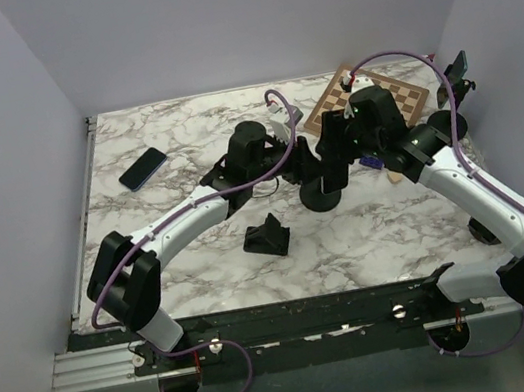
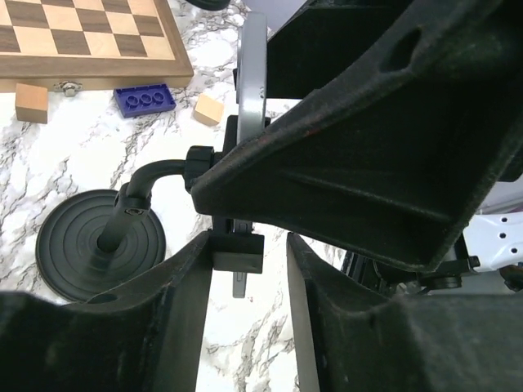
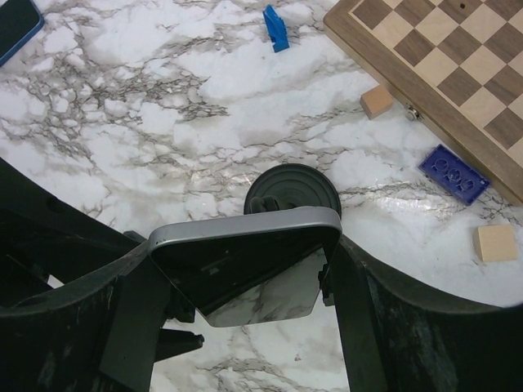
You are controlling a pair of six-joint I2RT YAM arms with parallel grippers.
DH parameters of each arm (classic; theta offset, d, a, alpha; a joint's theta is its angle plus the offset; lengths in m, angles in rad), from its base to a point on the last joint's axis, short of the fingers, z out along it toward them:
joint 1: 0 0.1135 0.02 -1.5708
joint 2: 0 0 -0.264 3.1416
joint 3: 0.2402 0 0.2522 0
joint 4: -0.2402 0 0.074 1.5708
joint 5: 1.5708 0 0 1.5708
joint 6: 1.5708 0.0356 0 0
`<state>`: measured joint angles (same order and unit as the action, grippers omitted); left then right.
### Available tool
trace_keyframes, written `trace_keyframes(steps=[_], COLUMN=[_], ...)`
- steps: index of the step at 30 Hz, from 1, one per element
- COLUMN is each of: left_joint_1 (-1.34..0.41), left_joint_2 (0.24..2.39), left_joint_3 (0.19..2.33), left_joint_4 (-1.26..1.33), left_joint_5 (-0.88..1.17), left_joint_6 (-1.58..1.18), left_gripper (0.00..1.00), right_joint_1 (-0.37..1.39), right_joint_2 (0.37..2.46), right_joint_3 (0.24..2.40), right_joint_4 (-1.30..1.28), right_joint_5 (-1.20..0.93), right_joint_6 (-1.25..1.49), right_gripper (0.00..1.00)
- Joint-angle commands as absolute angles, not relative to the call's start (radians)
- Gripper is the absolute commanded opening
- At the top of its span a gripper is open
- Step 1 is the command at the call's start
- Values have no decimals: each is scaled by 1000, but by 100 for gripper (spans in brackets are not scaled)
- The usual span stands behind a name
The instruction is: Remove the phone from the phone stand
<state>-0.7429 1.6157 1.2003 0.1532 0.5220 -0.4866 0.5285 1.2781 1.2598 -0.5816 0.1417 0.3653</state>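
The phone (image 3: pixel 245 261), dark glass with a grey rim, stands on edge above the black phone stand's round base (image 3: pixel 292 189). My right gripper (image 3: pixel 245 273) is shut on the phone, one finger on each long side. In the left wrist view the phone's grey edge (image 2: pixel 253 82) sits against the stand's holder, above its bent neck (image 2: pixel 151 181) and base (image 2: pixel 102 245). My left gripper (image 2: pixel 249 261) is open, its fingers either side of the stand's lower bracket (image 2: pixel 237 251). In the top view both grippers meet over the stand (image 1: pixel 323 195).
A second dark phone (image 1: pixel 142 168) lies flat at the back left. A small black stand (image 1: pixel 267 236) sits near the front. A chessboard (image 1: pixel 366 96) lies at the back right, with a blue brick (image 3: pixel 453 173) and wooden cubes (image 3: pixel 377 101) beside it.
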Motion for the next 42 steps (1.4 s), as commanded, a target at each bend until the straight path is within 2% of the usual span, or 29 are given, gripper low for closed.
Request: trace_keyframes(steps=[1, 5, 9, 12, 14, 15, 16, 20, 24, 29, 42], left_joint_1=[-750, -751, -752, -752, -751, -752, -752, -751, -751, -749, -712], left_joint_2=[1615, 1617, 1617, 1621, 1620, 1620, 1616, 1589, 1558, 1558, 1554], left_joint_3=[1215, 1216, 1214, 1218, 1219, 1220, 1218, 1191, 1144, 1139, 1111], left_joint_4=[181, 181, 172, 153, 139, 133, 126, 129, 188, 193, 211], left_joint_5=[546, 557, 554, 552, 548, 549, 552, 560, 571, 573, 556], left_joint_6=[-496, -494, -494, -487, -481, -477, -476, -463, -447, -448, -434], left_gripper=[45, 37, 35, 23, 11, 1, 0, 0, 0, 0, 0], right_joint_1=[550, 554, 558, 562, 566, 568, 566, 567, 567, 565, 502], right_joint_2=[1280, 1285, 1277, 1272, 1264, 1259, 1253, 1230, 1203, 1200, 1222], right_joint_3=[1239, 1235, 1223, 1218, 1212, 1203, 1195, 1174, 1167, 1166, 1243], right_joint_4=[-577, -567, -550, -543, -542, -539, -537, -539, -540, -535, -576], right_joint_5=[92, 96, 115, 146, 209, 249, 306, 460, 516, 433, 59], right_joint_6=[424, 425, 427, 424, 399, 379, 362, 283, 221, 189, 80], right_gripper=[1, 1, 1, 1, 1, 1, 1, 1, 1, 1, 1])
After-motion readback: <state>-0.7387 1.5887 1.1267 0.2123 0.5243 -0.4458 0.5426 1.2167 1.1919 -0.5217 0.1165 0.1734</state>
